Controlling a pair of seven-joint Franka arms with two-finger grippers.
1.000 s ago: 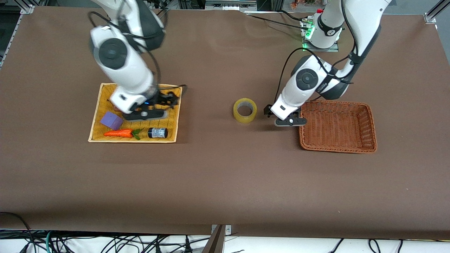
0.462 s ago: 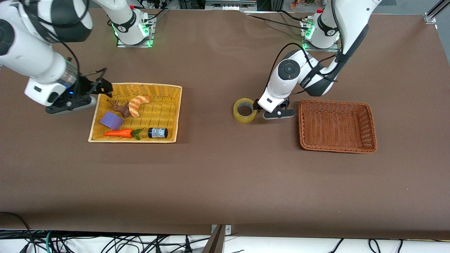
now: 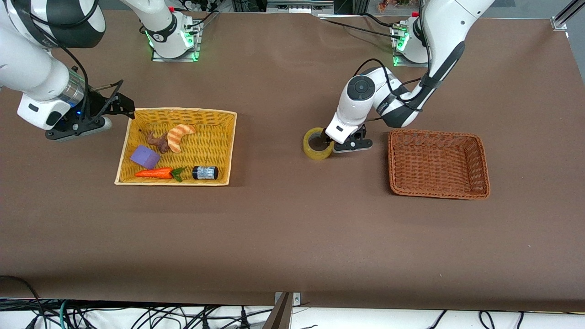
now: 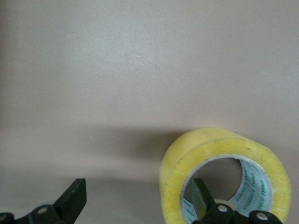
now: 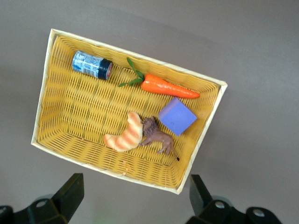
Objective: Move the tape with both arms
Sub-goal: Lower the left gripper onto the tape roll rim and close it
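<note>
The tape (image 3: 316,145) is a yellowish ring lying on the brown table between the two baskets. My left gripper (image 3: 328,140) is down at it and open. In the left wrist view one finger (image 4: 200,199) stands inside the hollow of the tape (image 4: 205,154) and the other is outside, so the left gripper (image 4: 138,198) straddles the roll's wall. My right gripper (image 3: 121,106) hangs open and holds nothing, over the table beside the yellow basket (image 3: 231,146) at the right arm's end. In the right wrist view the right gripper (image 5: 135,191) is next to the basket's rim (image 5: 117,170).
The yellow basket holds a purple block (image 3: 145,156), a carrot (image 3: 155,173), a dark jar (image 3: 204,172), a croissant (image 3: 178,135) and a brown toy animal (image 3: 158,141). A brown wicker basket (image 3: 438,164) lies toward the left arm's end, next to the left arm.
The right arm has swung off the yellow basket toward its end of the table. The left gripper moved from beside the brown basket onto the tape, one finger entering its hollow.
</note>
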